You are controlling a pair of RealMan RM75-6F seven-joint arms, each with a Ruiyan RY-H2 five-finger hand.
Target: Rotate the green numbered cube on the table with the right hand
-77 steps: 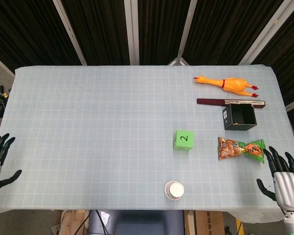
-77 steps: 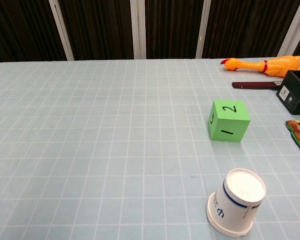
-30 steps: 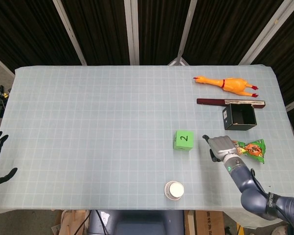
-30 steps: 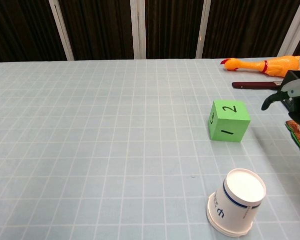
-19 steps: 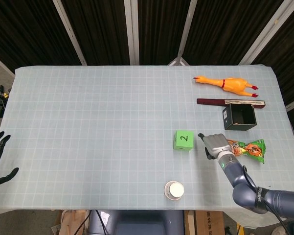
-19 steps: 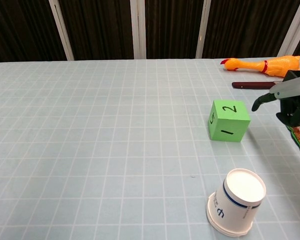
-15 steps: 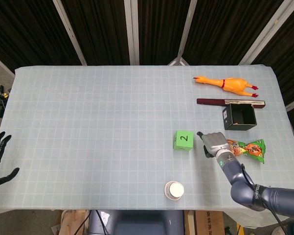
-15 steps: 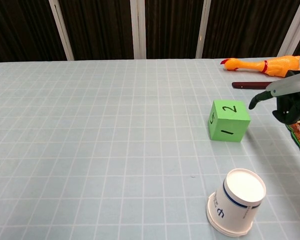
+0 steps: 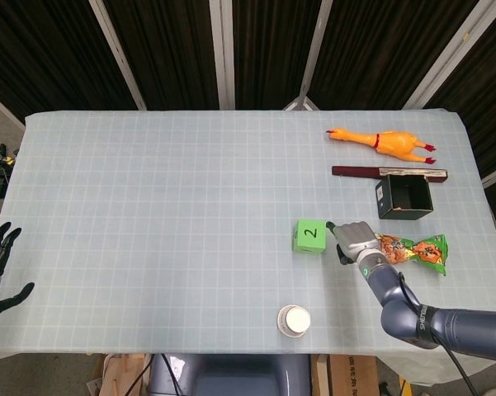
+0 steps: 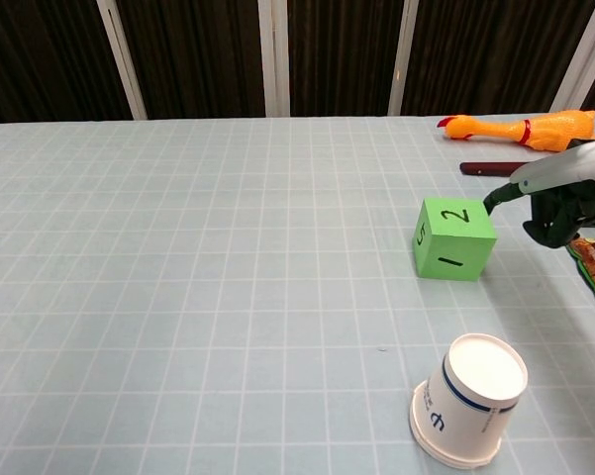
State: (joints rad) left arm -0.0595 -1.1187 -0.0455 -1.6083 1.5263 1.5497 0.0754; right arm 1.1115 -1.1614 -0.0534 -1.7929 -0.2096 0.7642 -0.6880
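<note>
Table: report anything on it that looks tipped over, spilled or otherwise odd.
Only the paper cup stands out: it sits upside down near the front edge of the table, slightly tilted in the chest view. Nothing has spilled. The green cube sits flat, 2 on top.

The head view looks steeply down from high above the whole pale gridded worktop (image 9: 148, 214). The chest view sits low and near, facing across it. Both share the green numbered cube (image 9: 310, 237).
</note>
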